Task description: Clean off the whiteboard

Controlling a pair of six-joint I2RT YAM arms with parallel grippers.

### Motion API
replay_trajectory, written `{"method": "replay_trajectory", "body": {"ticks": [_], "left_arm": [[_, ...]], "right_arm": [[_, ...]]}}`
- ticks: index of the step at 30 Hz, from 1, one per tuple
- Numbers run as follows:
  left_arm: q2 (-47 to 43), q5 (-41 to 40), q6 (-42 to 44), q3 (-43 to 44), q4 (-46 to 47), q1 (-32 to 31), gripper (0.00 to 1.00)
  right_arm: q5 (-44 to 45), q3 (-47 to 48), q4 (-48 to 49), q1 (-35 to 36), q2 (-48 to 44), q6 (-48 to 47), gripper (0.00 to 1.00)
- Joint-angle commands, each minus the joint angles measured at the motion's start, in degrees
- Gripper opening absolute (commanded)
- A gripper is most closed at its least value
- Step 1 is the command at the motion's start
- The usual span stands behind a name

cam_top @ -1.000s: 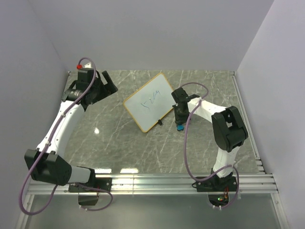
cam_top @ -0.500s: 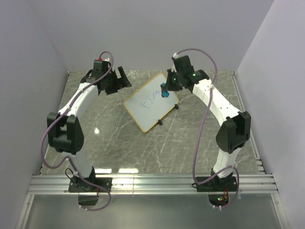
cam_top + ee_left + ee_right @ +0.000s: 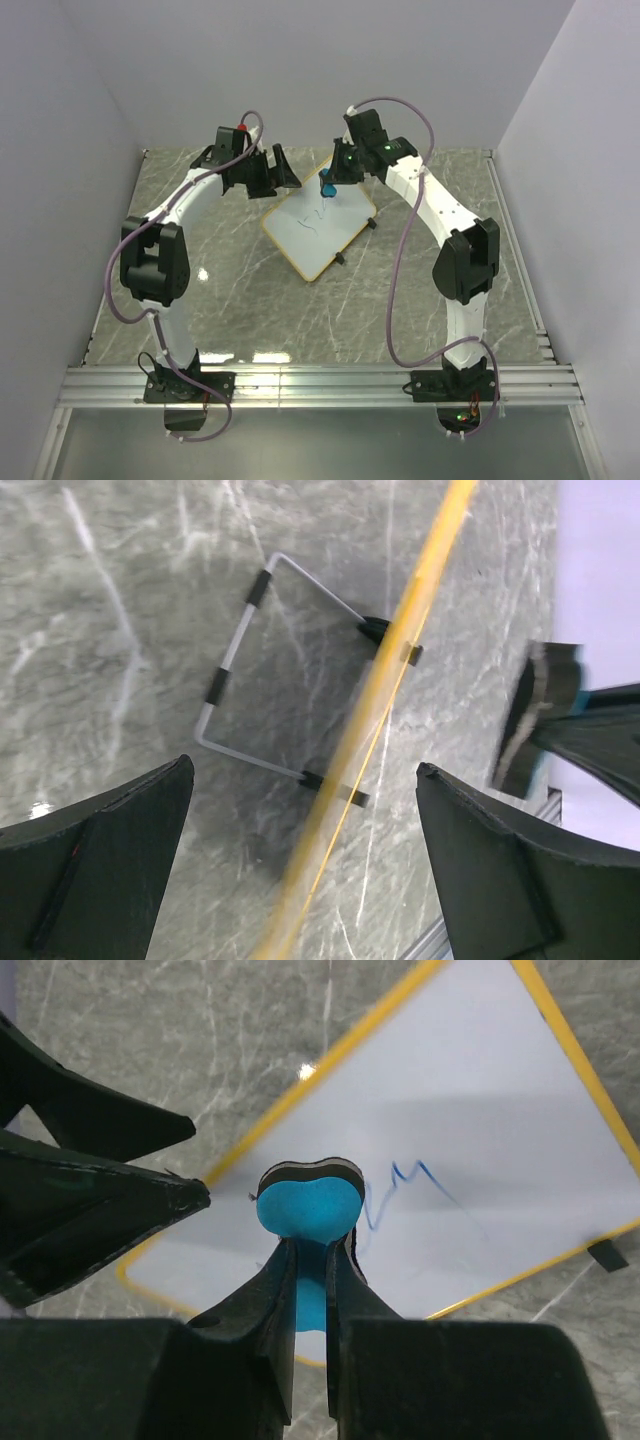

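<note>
The whiteboard (image 3: 318,228), white with a tan frame, stands tilted on a wire stand at the middle back of the table. A blue scribble (image 3: 405,1182) marks its face. My right gripper (image 3: 330,178) is shut on the blue eraser (image 3: 308,1205) and holds it at the board's upper part, just behind and right of the scribble. My left gripper (image 3: 284,172) is open at the board's far left corner. In the left wrist view the board's frame edge (image 3: 400,650) runs between my spread fingers (image 3: 100,860), with the wire stand (image 3: 235,670) behind it.
The grey marble table (image 3: 200,300) is walled in by white panels on three sides. An aluminium rail (image 3: 320,385) runs along the near edge by the arm bases. The left gripper's fingers (image 3: 100,1195) show close to the eraser in the right wrist view.
My left gripper has moved right to the board's far left corner. My right gripper has lifted the eraser from the table beside the board and brought it over the board's upper part.
</note>
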Motion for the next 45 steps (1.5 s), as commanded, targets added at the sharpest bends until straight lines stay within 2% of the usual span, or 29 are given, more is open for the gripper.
{"method": "replay_trajectory", "body": {"ticks": [1,6,9,11,12,13,15,16,19,21,24,34,39,42,45], "left_arm": [[-0.8,2.7,1.7,2.3,1.4,-0.7,0.99],[-2.6,0.7,2.3,-0.1,2.0,-0.5,0.99],[-3.0,3.2,1.4,-0.8,4.0,0.2,0.99],[-2.9,6.2,-0.2,-1.6,6.0,0.5,0.92],[-2.2,6.6,-0.2,-0.8,5.7,0.5,0.88],[-1.9,7.4,0.0,-0.3,5.4,0.5,0.69],[-0.9,8.5,0.6,0.9,4.4,0.5,0.51],[-0.8,8.7,0.7,1.0,4.3,0.5,0.36],[-1.2,8.7,1.3,0.6,4.0,0.5,0.24],[-1.2,9.6,1.8,0.6,4.0,0.5,0.24],[-1.1,11.0,2.0,0.5,4.2,0.4,0.3],[2.5,15.3,2.2,3.1,4.2,-0.7,0.29],[4.5,14.3,4.7,5.1,1.5,-2.7,0.29],[5.1,13.6,5.6,5.4,0.9,-3.3,0.28],[5.4,12.7,6.1,5.4,0.3,-3.4,0.18]], "right_arm": [[-0.4,-1.1,1.3,0.6,-2.1,0.8,0.0],[0.8,-4.3,2.3,0.6,-3.3,0.6,0.0],[1.5,-5.2,2.7,0.6,-3.7,0.5,0.0],[1.5,-6.0,3.0,0.7,-4.1,0.7,0.0],[1.5,-6.3,3.6,0.8,-4.1,1.1,0.0],[1.2,-6.5,4.0,0.8,-4.1,1.4,0.0],[1.2,-7.0,4.9,1.1,-4.0,2.1,0.0],[1.3,-7.1,5.2,1.4,-3.6,2.3,0.0],[1.9,-7.4,5.9,2.2,-3.2,3.0,0.0],[2.5,-7.8,6.6,2.2,-3.1,3.5,0.0],[4.3,-8.7,7.5,2.3,-3.4,3.9,0.0],[7.2,-11.8,10.0,1.0,-4.9,5.4,0.0],[7.3,-13.8,11.8,-0.1,-5.7,6.5,0.0],[7.5,-13.8,12.3,-0.4,-5.8,6.9,0.0],[7.7,-14.5,13.7,-0.6,-5.8,7.7,0.0]]}}
